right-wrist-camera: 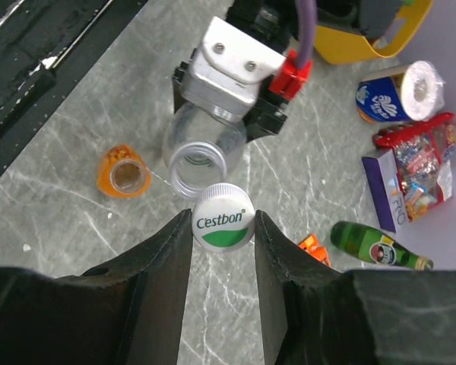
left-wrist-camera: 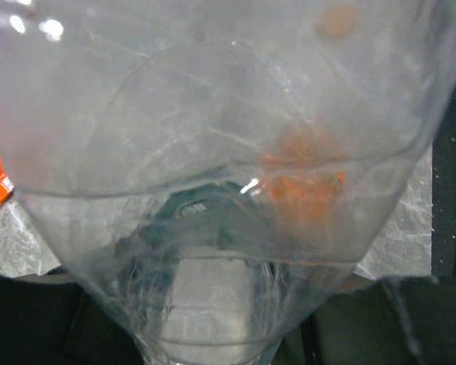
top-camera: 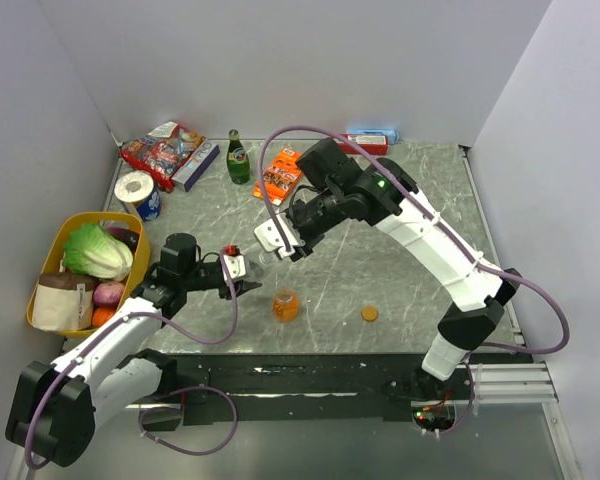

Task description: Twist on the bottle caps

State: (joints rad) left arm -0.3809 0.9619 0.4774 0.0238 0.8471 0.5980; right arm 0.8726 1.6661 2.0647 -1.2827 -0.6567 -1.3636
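Item one, right gripper [right-wrist-camera: 223,225]: my wrist view shows its two black, smooth-sided fingers [right-wrist-camera: 166,266] pinching the white cap [right-wrist-camera: 223,217], a round plastic disc with a ribbed edge, a green crescent and printed lettering, top face towards the camera. Just beyond the cap, nearly touching its rim, is the open threaded neck of the clear bottle [right-wrist-camera: 200,152]: thin, translucent, glossy plastic, held roughly upright, mouth turned towards the cap. Item two, left gripper [top-camera: 242,270]: closed on that bottle's body, with a silver block and red fitting behind the jaws; its own camera is filled by the bottle's hazy wall. Orange bottle [right-wrist-camera: 123,170]: squat, rounded, uncapped, upright on the table [top-camera: 410,260] just beside the clear bottle's neck. Orange-brown cap [top-camera: 369,313]: small flat disc lying alone on the grey marbled tabletop near the front edge, apart from both bottles. Pose: right arm arches high from its base and reaches across to centre-left, wrist bent down; left arm low, stretched forward, forearm almost level. At the far side, a green glass bottle [right-wrist-camera: 380,247]; at left, a yellow basket [top-camera: 52,262] of groceries
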